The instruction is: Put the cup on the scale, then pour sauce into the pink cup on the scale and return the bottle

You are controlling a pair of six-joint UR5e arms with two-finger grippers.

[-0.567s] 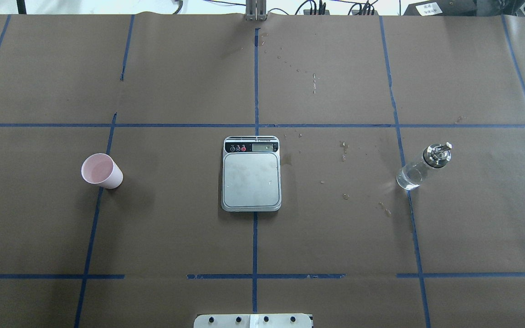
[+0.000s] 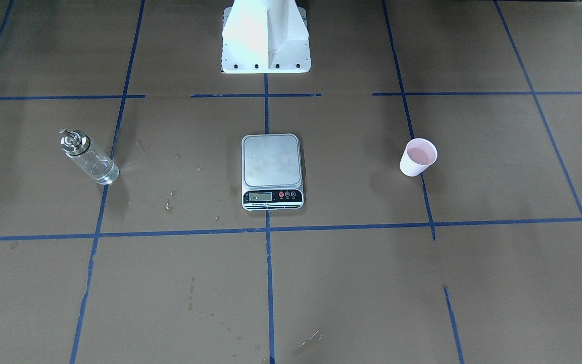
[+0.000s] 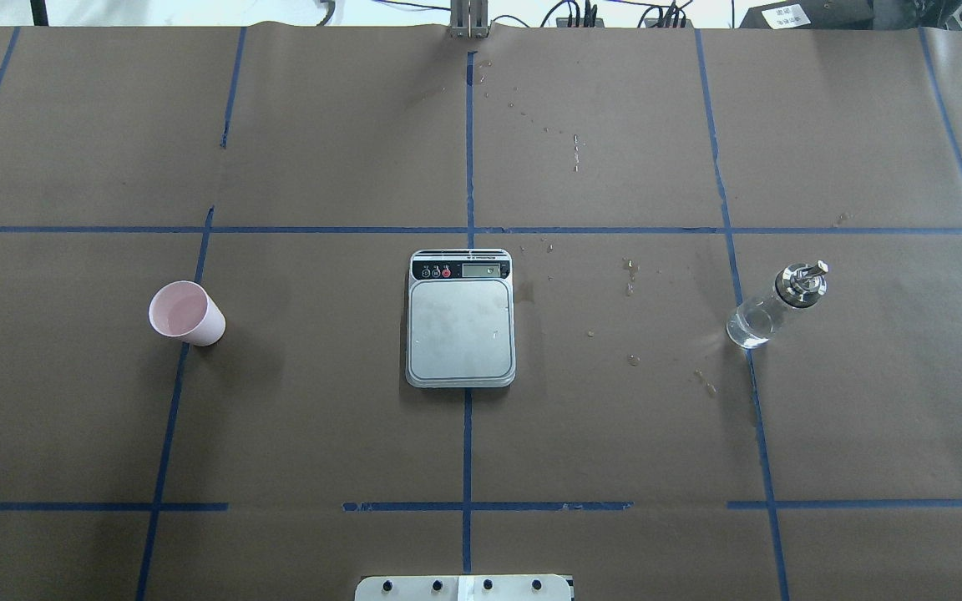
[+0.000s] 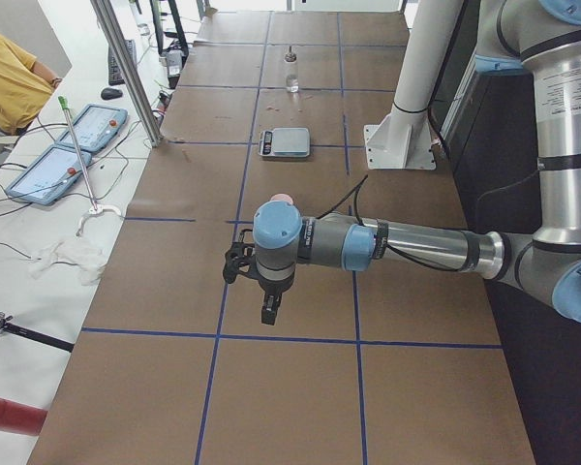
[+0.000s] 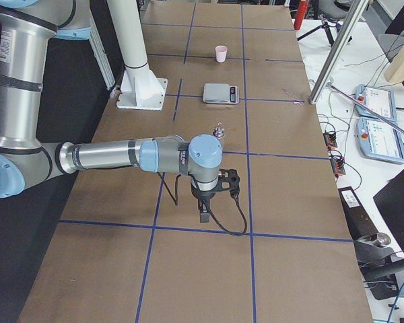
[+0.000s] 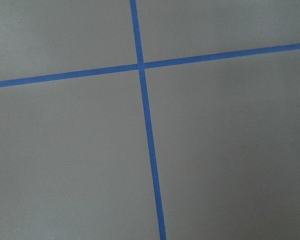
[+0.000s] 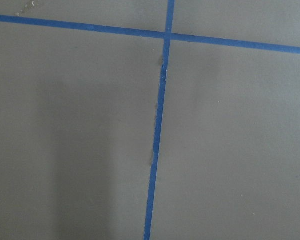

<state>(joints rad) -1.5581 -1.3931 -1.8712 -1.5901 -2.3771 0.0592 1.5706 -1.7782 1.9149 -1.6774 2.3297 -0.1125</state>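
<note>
The pale pink cup stands upright on the table's left side, but on the right in the front-facing view. The scale lies at the middle with its steel platform bare, also in the front-facing view. The clear glass bottle with a silver cap stands upright on the right, but on the left in the front-facing view. Sauce inside it is barely visible. My left gripper shows only in the exterior left view and my right gripper only in the exterior right view. Both hang far from the objects. I cannot tell whether they are open or shut.
Brown paper with blue tape lines covers the table. Small wet stains dot the paper between scale and bottle. The robot's white base stands at the table's near edge. Both wrist views show only paper and tape.
</note>
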